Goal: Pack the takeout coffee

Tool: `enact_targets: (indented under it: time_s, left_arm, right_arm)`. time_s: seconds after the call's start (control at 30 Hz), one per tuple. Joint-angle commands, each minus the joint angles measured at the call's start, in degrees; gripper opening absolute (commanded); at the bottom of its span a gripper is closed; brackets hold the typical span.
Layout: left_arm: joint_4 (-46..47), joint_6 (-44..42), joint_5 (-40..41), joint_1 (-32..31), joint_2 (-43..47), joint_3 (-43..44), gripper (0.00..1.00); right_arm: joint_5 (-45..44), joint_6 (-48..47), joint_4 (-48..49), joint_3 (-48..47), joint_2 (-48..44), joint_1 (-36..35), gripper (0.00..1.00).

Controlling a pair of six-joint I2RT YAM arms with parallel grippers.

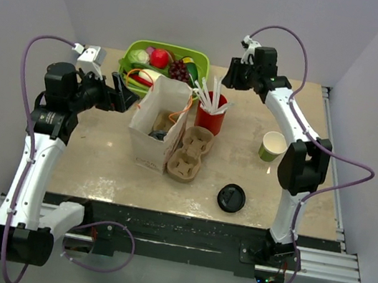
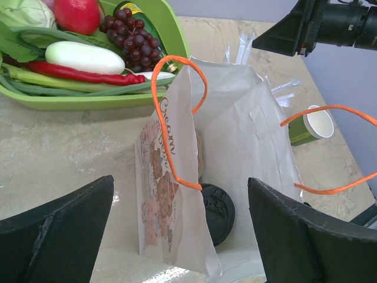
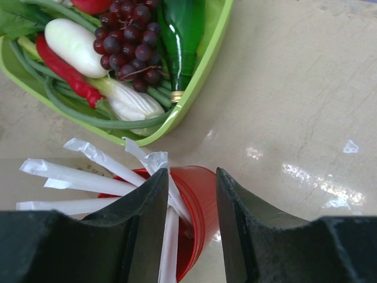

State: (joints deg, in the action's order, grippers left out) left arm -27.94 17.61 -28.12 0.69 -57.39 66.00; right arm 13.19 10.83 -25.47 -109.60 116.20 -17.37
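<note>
**Item:** green cup (image 1: 272, 147), upright and uncovered, on the right side of the table (image 1: 98, 163). Its black lid (image 1: 231, 198) lies flat, apart from it and nearer my bases.
**Relation:** the cup stands beside my right elbow, base-ward of my right gripper (image 1: 230, 76).
**Right gripper:** hovers over the red cup (image 1: 210, 120), fingers slightly parted, clamping nothing I can see.
**Left gripper** (image 1: 128, 95)**:** spread wide at the paper bag (image 1: 155, 125), well apart from the cup.
**Judgement:** the right arm is nearer; 1 retreat toward its base should reach the cup.
</note>
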Motion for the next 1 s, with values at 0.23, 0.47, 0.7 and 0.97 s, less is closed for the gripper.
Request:
enact_targets:
  time_s: [0.23, 0.47, 0.7, 0.97]
  left_arm:
    - [1.14, 0.59, 0.43, 0.02, -0.18, 1.42, 1.00]
    - [0.96, 0.50, 0.43, 0.01, -0.53, 2.12, 0.99]
    - [1.05, 0.41, 0.43, 0.10, -1.06, 1.94, 0.98]
    - [0.79, 0.15, 0.78, 0.01, -1.50, 2.38, 0.98]
  right_arm:
    - [10.72, -2.57, 5.61, 1.23, -3.00, 0.05, 0.41]
    - [8.17, -2.04, 4.29, -0.44, -1.16, 0.05, 0.38]
    - [11.60, -1.08, 5.78, -1.05, 0.34, 0.05, 0.21]
    - [8.70, -0.81, 4.21, -2.63, 1.48, 0.05, 0.20]
